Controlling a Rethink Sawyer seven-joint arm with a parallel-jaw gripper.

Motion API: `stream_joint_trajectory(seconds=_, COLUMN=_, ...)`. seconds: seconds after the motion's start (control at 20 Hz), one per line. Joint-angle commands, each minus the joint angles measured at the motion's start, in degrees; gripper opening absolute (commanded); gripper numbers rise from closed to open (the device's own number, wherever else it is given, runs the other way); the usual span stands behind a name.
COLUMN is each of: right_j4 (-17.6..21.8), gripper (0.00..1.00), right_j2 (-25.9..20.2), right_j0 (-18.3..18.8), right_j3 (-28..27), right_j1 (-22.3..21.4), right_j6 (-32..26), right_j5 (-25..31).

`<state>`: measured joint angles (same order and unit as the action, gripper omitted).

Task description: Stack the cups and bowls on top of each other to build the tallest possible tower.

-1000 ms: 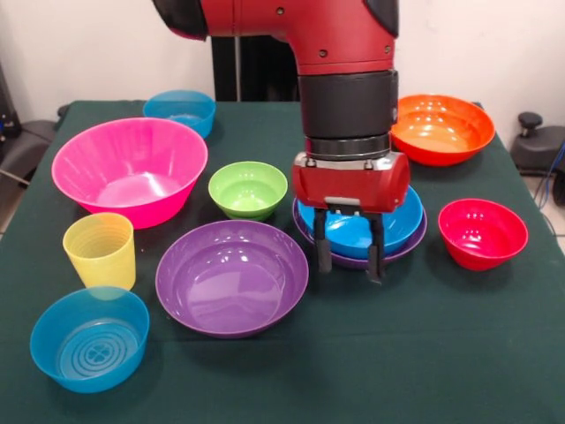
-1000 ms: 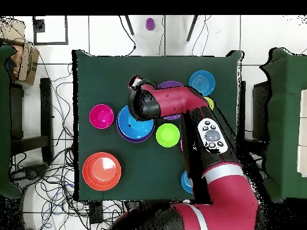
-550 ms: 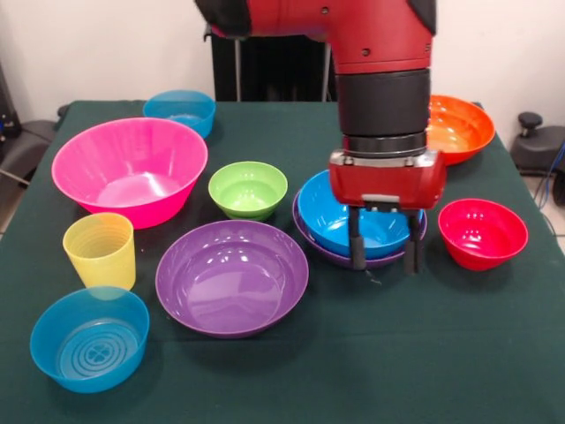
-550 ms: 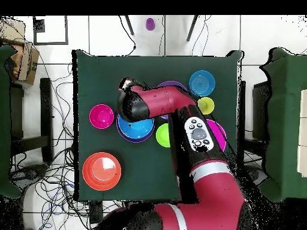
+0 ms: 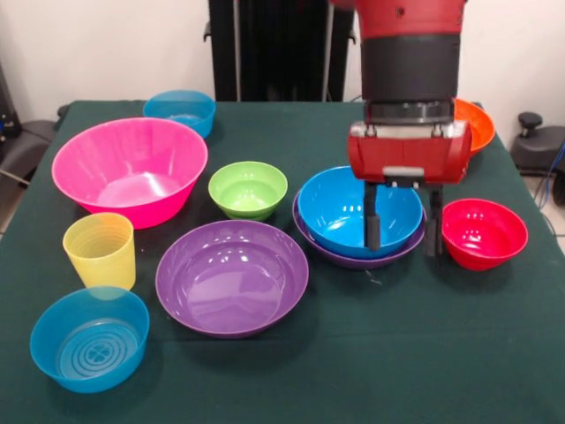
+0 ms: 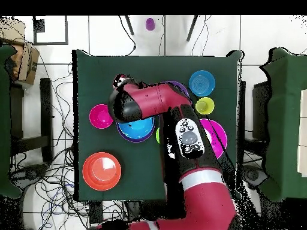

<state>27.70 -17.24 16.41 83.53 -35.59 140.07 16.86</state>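
My gripper [image 5: 403, 246] is open and hangs well above the table, in front of the right side of the blue bowl [image 5: 340, 212]. One finger shows against that bowl and the other stands between it and the red bowl [image 5: 485, 231]. The blue bowl sits nested in a purple bowl [image 5: 353, 259]. A second wide purple bowl [image 5: 231, 276] lies front centre. The green bowl [image 5: 248, 187], the large pink bowl [image 5: 130, 166] and the ribbed yellow cup [image 5: 100, 250] stand to the left. Translucent blue bowls sit at the front left [image 5: 88, 338] and back left [image 5: 180, 108]. The arm hides part of the orange bowl [image 5: 478, 124].
In the overhead view the arm [image 6: 157, 102] covers the green bowl and much of the pink bowl [image 6: 218, 135]. The orange bowl [image 6: 101, 171] stands alone near a table corner. A small purple object [image 6: 149, 24] lies on the floor beyond the table.
The gripper has moved right in the front view, in front of the blue bowl towards the red bowl, and has risen a little. It stays open.
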Motion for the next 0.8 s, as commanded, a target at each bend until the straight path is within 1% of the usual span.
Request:
stream_joint_trajectory(seconds=0.05, right_j4=7.05, gripper=1.0, right_j2=8.2, right_j0=-5.17, right_j3=-3.99, right_j1=-6.46, right_j6=-5.31, right_j5=7.71)
stream_joint_trajectory(seconds=0.2, right_j4=6.42, gripper=1.0, right_j2=8.48, right_j0=-5.45, right_j3=-4.32, right_j1=-7.81, right_j6=-7.03, right_j5=9.22)
stream_joint_trajectory(seconds=0.35, right_j4=6.77, gripper=1.0, right_j2=9.08, right_j0=-5.87, right_j3=-4.76, right_j1=-8.64, right_j6=-7.67, right_j5=9.59)
stream_joint_trajectory(seconds=0.5, right_j4=7.79, gripper=1.0, right_j2=9.7, right_j0=-6.13, right_j3=-4.85, right_j1=-8.5, right_j6=-7.36, right_j5=8.08)
stream_joint_trajectory(seconds=0.6, right_j4=9.47, gripper=1.0, right_j2=11.25, right_j0=-7.32, right_j3=-5.77, right_j1=-7.9, right_j6=-6.37, right_j5=6.65)
stream_joint_trajectory(seconds=0.65, right_j4=13.56, gripper=1.0, right_j2=15.77, right_j0=-10.93, right_j3=-8.34, right_j1=-6.12, right_j6=-3.08, right_j5=3.68)
stream_joint_trajectory(seconds=0.7, right_j4=15.42, gripper=1.0, right_j2=18.95, right_j0=-13.22, right_j3=-9.54, right_j1=-4.58, right_j6=0.19, right_j5=1.24)
stream_joint_trajectory(seconds=0.75, right_j4=17.83, gripper=1.0, right_j2=24.12, right_j0=-16.9, right_j3=-11.79, right_j1=-1.28, right_j6=5.38, right_j5=-2.3)
stream_joint_trajectory(seconds=0.8, right_j4=18.3, gripper=1.0, right_j2=26.22, right_j0=-18.33, right_j3=-12.63, right_j1=0.18, right_j6=7.22, right_j5=-3.43)
